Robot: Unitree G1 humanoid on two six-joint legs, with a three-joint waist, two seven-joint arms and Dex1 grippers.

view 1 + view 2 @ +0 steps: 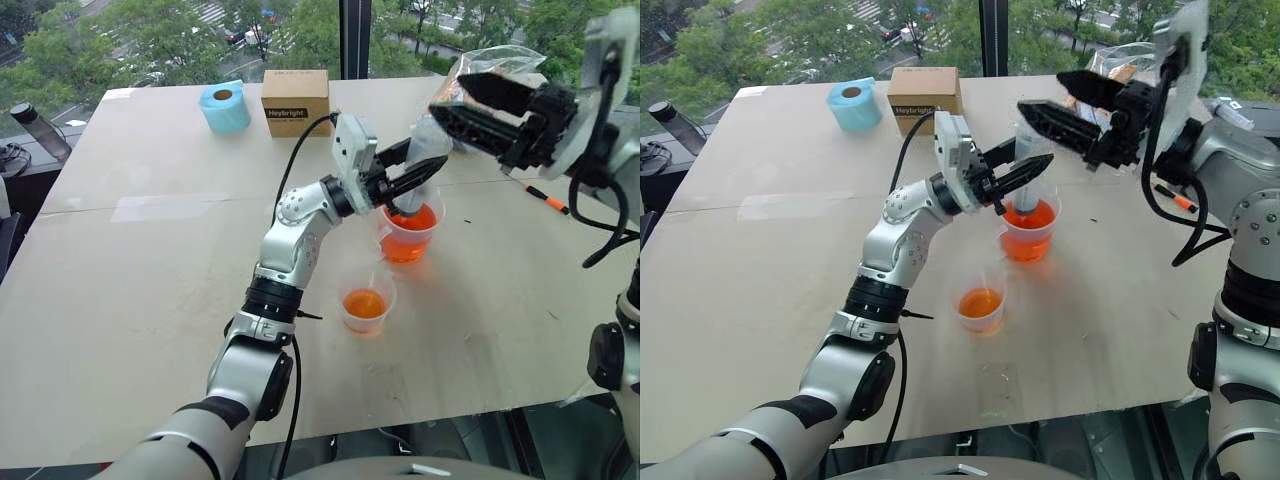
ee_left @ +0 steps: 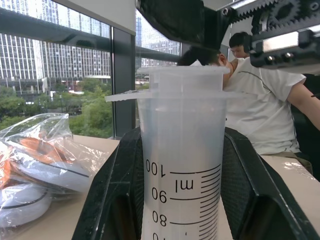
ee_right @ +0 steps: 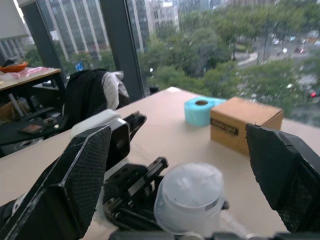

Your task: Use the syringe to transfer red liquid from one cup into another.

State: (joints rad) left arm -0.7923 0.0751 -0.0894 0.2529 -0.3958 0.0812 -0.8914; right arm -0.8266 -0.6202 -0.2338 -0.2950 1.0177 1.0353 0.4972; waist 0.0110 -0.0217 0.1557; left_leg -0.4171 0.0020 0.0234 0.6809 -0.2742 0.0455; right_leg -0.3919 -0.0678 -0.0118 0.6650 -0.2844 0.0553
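Standing upright, tip in the handled cup point(image 1: 410, 232) at frame centre, the syringe point(image 1: 425, 165) is clamped by the left end effector point(image 1: 400, 172); the wide-open right end effector point(image 1: 1045, 105) hovers just above its plunger.

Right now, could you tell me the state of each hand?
Left hand: shut on the syringe.
Right hand: open, holding nothing.

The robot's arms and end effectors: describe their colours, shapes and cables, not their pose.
Both arms are silver-grey metal with rounded joint housings and black bands. The left end effector and right end effector each have two long black tapered fingers with toothed edges. A white camera block sits on the left wrist. Black cables loop along each arm.
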